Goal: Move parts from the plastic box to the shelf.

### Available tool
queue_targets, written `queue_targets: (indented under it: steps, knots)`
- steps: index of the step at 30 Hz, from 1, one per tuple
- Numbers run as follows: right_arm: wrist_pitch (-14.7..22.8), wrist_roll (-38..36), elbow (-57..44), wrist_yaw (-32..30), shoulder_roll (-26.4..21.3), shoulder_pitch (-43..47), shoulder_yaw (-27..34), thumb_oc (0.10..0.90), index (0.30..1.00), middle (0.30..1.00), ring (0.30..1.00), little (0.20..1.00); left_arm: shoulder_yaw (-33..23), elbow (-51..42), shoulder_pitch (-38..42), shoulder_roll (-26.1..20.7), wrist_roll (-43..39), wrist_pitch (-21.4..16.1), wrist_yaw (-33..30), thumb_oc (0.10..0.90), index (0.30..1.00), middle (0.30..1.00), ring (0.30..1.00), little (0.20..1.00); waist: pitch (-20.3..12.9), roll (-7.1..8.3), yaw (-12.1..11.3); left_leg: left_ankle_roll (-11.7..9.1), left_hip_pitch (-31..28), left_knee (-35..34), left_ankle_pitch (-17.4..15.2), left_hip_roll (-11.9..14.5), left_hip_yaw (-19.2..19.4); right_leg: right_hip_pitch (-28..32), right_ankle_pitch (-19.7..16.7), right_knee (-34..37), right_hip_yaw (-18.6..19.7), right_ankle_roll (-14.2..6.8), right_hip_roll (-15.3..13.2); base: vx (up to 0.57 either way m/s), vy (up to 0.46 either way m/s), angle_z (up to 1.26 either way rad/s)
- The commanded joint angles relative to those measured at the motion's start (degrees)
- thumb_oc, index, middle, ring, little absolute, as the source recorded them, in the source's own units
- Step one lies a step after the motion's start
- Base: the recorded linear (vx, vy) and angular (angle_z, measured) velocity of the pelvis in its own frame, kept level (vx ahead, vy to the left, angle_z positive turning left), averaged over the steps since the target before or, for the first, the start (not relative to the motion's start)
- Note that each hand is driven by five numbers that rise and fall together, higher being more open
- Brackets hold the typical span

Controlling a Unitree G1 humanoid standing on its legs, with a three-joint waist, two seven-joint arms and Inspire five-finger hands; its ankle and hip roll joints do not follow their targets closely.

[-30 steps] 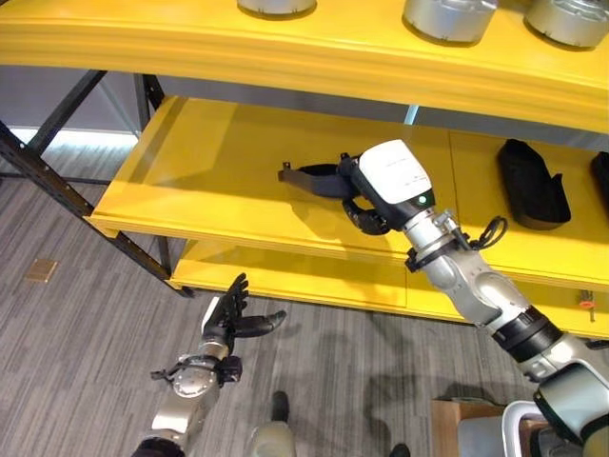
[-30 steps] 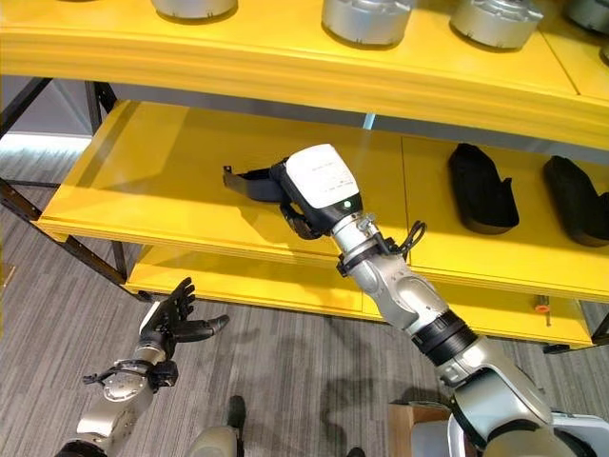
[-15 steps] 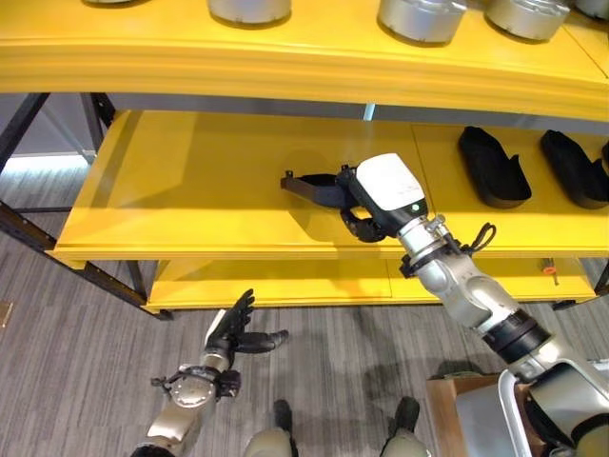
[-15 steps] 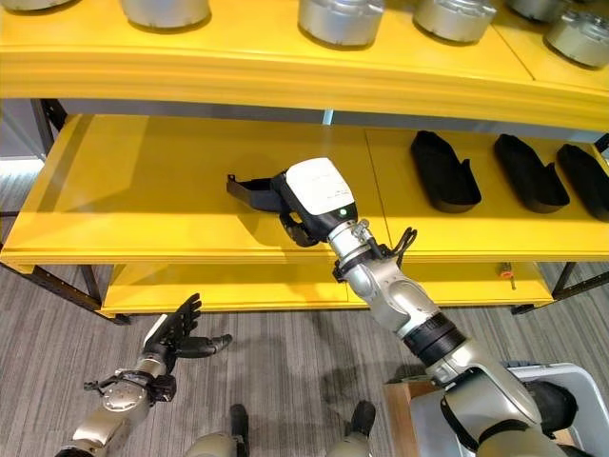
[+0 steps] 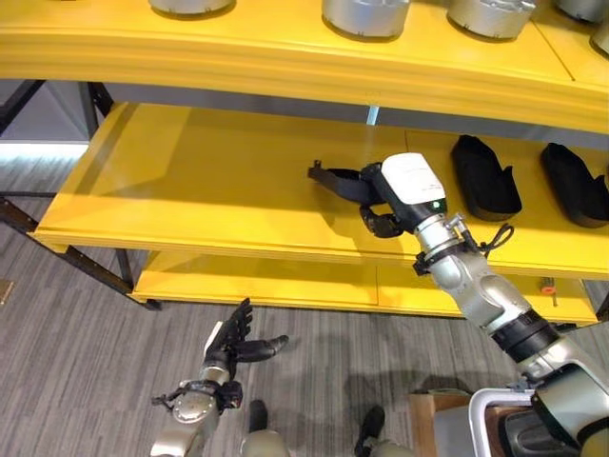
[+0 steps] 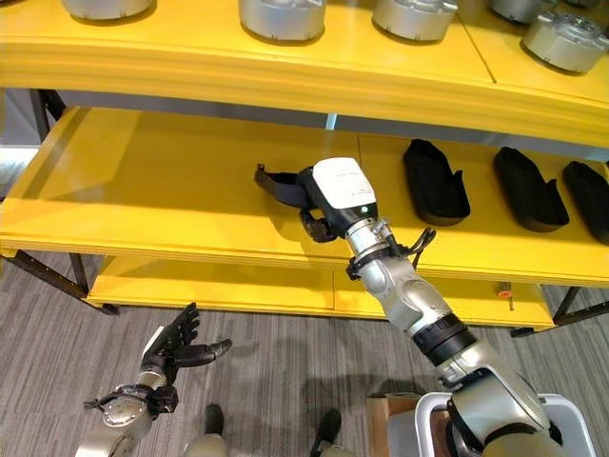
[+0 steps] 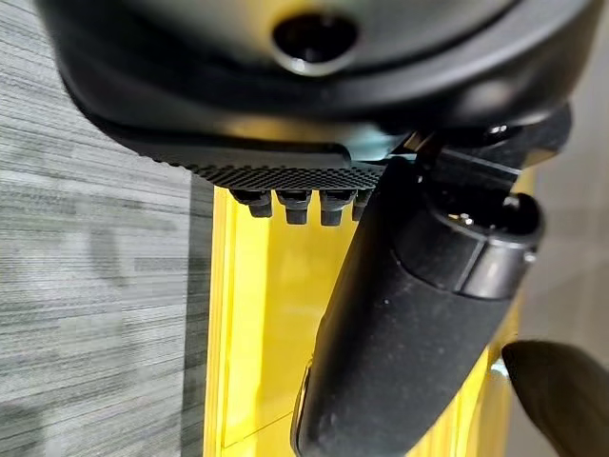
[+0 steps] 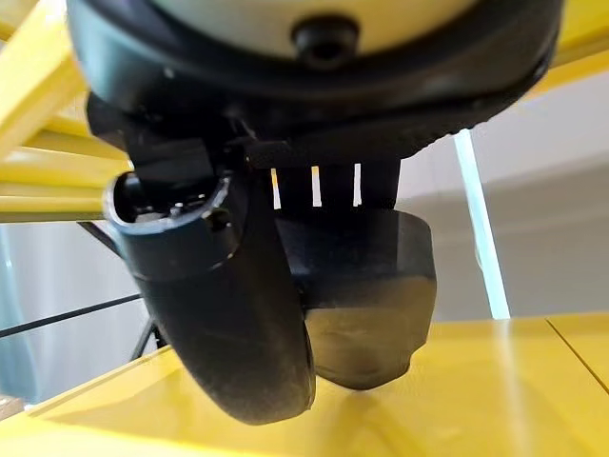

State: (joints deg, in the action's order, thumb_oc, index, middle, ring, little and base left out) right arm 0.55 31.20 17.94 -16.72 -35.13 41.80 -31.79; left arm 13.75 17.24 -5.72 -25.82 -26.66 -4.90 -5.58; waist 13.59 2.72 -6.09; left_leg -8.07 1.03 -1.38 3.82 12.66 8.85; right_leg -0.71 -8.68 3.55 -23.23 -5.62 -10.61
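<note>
A: Right hand (image 5: pixel 385 202)?
B: It is curling round a black part (image 5: pixel 338 181), holding it just above the yellow shelf (image 5: pixel 190 181).
A: Left hand (image 5: pixel 231 341)?
B: It is held well above the floor (image 5: pixel 76 352), fingers straight.

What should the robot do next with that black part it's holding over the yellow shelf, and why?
Probably lower it a little and let go. The right hand is curled round the black part just above the middle shelf, left of the black parts already lying there. The left hand is held open well above the floor.
</note>
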Motion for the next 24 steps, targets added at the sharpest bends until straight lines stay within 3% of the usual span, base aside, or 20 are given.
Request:
queue_targets:
  steps: [1, 4, 14, 24]
  knots:
    - [0.3, -1.5, 3.3, -6.1, 0.7, 16.1, 0.2, 0.4, 0.3, 0.3, 0.3, 0.3, 2.0, -5.7, 1.0, -4.6, -1.4, -4.8, 0.6, 0.9, 1.0, 1.0, 1.0, 1.0, -4.7, -0.42, -2.8, 1.2, 0.3, -0.2, 1.8, 0.8, -1.5, -2.3, 3.2, -11.3, 1.3, -5.0, -7.2, 0.0, -0.012, 0.07]
    - [-0.9, -1.6, 8.9, -5.9, 1.9, 19.0, -1.4, 0.4, 0.3, 0.3, 0.3, 0.3, 2.6, -5.9, 1.1, -5.1, -2.1, -5.0, 0.7, 0.9, 1.0, 1.0, 1.0, 1.0, -4.0, -0.76, -3.6, 1.3, 1.0, -0.3, 2.0, 0.6, -1.9, -2.9, 2.9, -11.6, 0.9, -5.1, -7.7, -0.02, -0.002, 0.15]
    - [-3.1, -6.6, 36.7, -5.9, 7.5, 27.1, -5.3, 0.4, 0.3, 0.3, 0.3, 0.3, 5.9, -7.0, 5.8, -6.6, -3.4, -6.5, 0.7, 0.9, 1.0, 1.0, 1.0, 1.0, 2.5, -4.41, -6.9, 1.7, 10.7, 3.3, 2.5, -2.4, -5.6, -8.3, 0.9, -12.7, -0.7, -5.5, -10.7, -0.11, 0.047, 0.24]
    - [-4.4, -9.1, 47.7, -6.4, 10.2, 26.0, -3.7, 0.4, 0.3, 0.3, 0.3, 0.3, 7.6, -6.6, 8.5, -5.8, -3.8, -6.9, -0.5, 0.9, 1.0, 1.0, 1.0, 1.0, 4.6, -5.35, -7.5, 2.3, 12.9, 5.1, 1.7, -3.6, -6.9, -8.7, 0.9, -12.9, -1.0, -5.5, -11.5, -0.01, 0.016, 0.04]
